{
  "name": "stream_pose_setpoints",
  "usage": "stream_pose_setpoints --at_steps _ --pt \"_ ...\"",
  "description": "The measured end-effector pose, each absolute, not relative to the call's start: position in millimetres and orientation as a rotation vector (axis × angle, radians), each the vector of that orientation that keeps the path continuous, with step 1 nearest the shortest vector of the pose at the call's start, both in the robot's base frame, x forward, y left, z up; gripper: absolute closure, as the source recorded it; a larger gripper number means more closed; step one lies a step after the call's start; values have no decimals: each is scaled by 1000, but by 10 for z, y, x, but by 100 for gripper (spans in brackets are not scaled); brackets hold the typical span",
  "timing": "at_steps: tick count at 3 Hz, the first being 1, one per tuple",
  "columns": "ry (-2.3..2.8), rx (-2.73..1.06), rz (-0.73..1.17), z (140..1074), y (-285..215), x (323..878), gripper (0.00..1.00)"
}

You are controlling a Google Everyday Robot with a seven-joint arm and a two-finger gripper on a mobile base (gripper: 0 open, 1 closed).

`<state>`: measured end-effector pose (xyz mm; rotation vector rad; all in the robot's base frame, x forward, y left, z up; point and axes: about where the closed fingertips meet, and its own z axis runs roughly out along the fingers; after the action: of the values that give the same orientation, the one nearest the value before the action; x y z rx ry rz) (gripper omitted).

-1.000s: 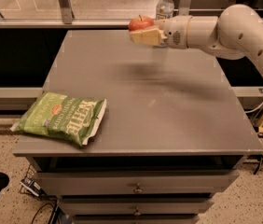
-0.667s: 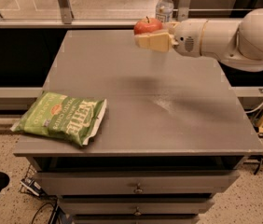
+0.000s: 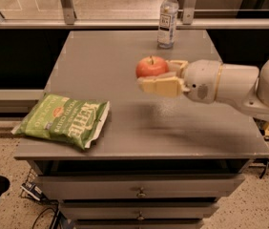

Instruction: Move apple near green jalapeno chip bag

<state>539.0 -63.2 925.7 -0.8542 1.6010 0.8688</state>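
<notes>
A small red apple (image 3: 151,67) with a short stem is held in my gripper (image 3: 157,76), which is shut on it and carries it in the air above the middle of the grey table (image 3: 125,128). The white arm reaches in from the right. The green jalapeno chip bag (image 3: 63,119) lies flat at the table's front left corner, well to the left of and below the apple.
A clear water bottle (image 3: 168,18) with a white cap stands at the table's back edge, behind the gripper. Drawers (image 3: 139,191) sit under the tabletop. A railing and windows run along the back.
The arm has carried the apple from the table's back right, near the bottle, forward to above the middle, closer to the chip bag. The bag has not moved.
</notes>
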Motion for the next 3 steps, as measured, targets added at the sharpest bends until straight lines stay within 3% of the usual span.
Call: stream_pose_setpoints --at_steps 3 --pt "1519 -1156 1064 8390 -204 4496 100"
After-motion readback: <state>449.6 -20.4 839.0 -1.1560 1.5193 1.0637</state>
